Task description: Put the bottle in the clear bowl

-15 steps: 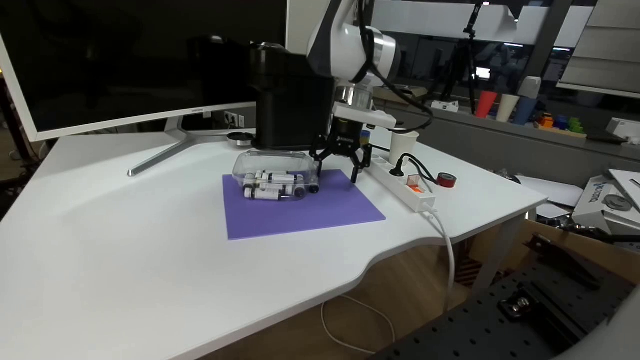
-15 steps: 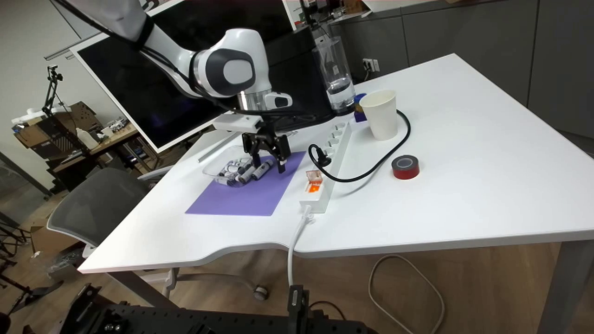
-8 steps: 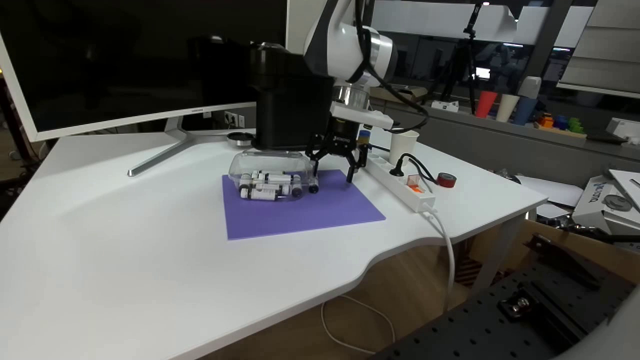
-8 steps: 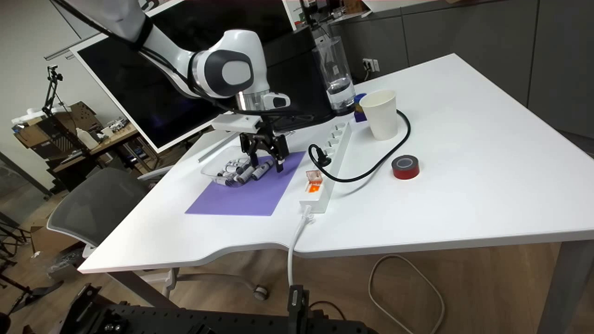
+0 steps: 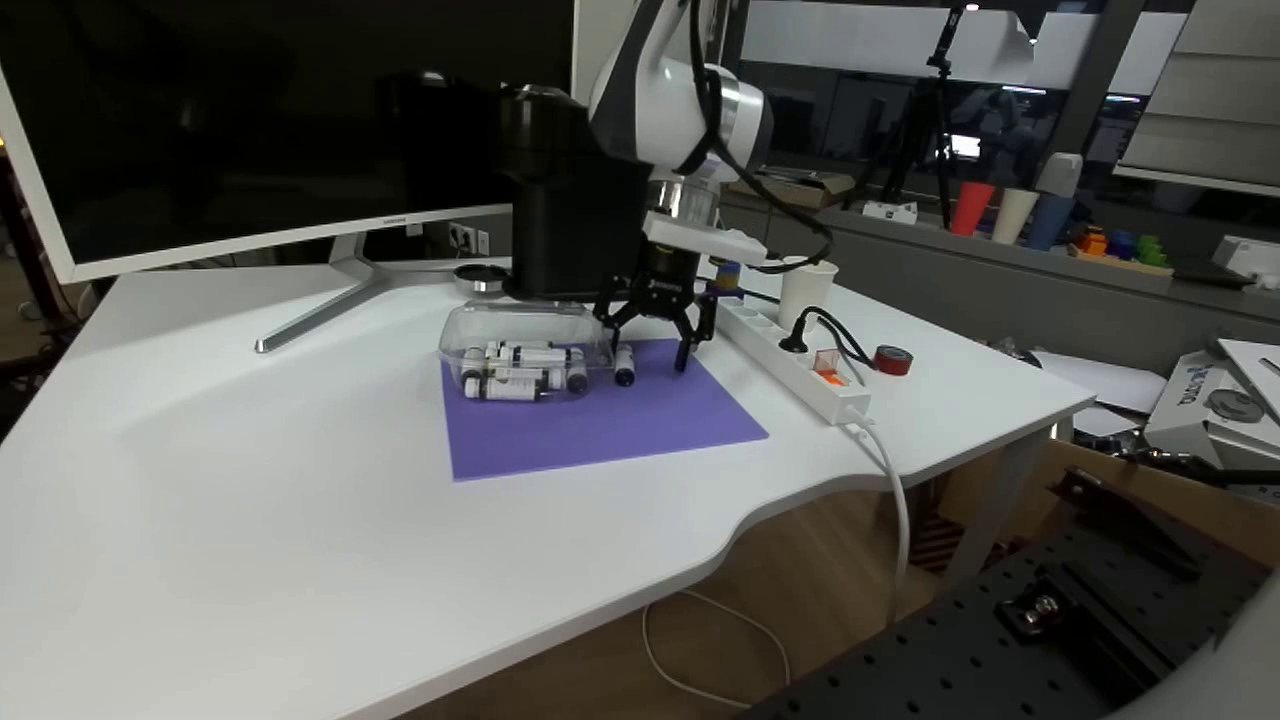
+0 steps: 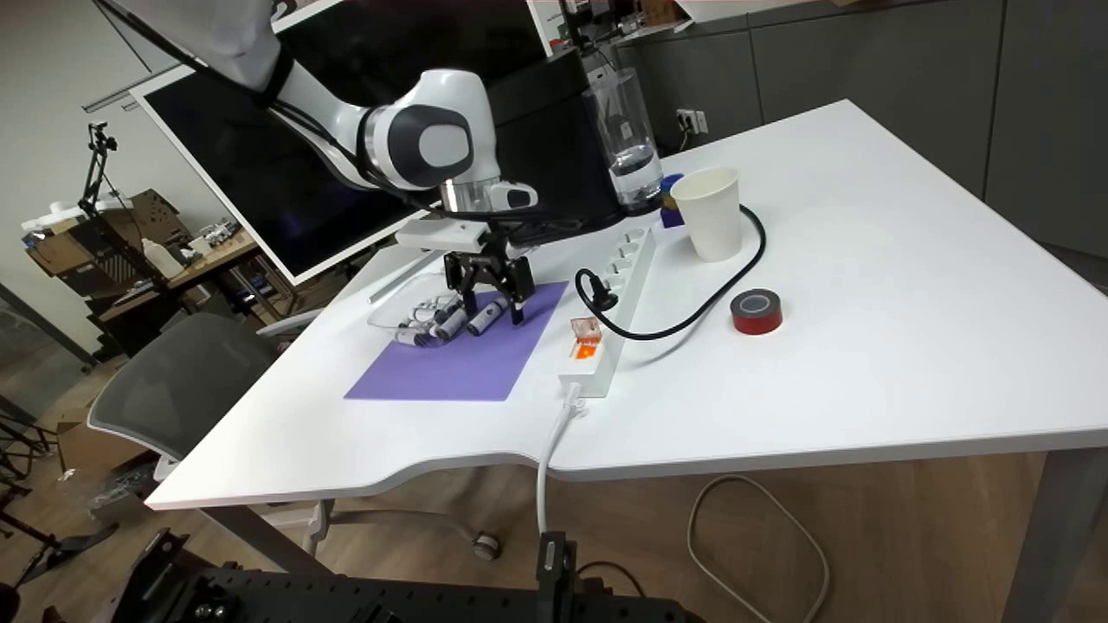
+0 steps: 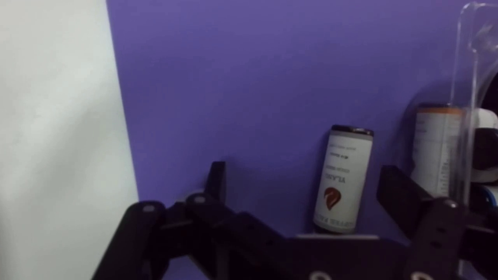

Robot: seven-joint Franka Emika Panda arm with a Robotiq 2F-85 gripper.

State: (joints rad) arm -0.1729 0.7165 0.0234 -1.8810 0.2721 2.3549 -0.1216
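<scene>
A small bottle with a white label and dark ends lies on the purple mat [image 5: 600,440], just outside the clear bowl; the bottle shows in both exterior views [image 5: 624,366] [image 6: 487,317] and in the wrist view [image 7: 343,181]. The clear bowl [image 5: 525,312] is a see-through plastic box holding several similar bottles; its wall shows at the right edge of the wrist view [image 7: 470,128]. My gripper [image 7: 303,171] is open and low over the mat, with one finger on each side of the bottle. The finger on the bowl's side is nearer the bottle. The bottle's lower end is partly hidden by the gripper.
A white power strip [image 5: 800,368] with a black plug and cable lies beside the mat. A paper cup [image 6: 710,215] and a red tape roll [image 6: 756,312] stand beyond it. A black machine [image 5: 580,200] and a large monitor [image 5: 300,120] stand behind.
My gripper has moved sideways toward the bowl and slightly down. The bowl with its bottles has slid away, widening the gap to the single bottle, which has barely moved. The gripper stays open.
</scene>
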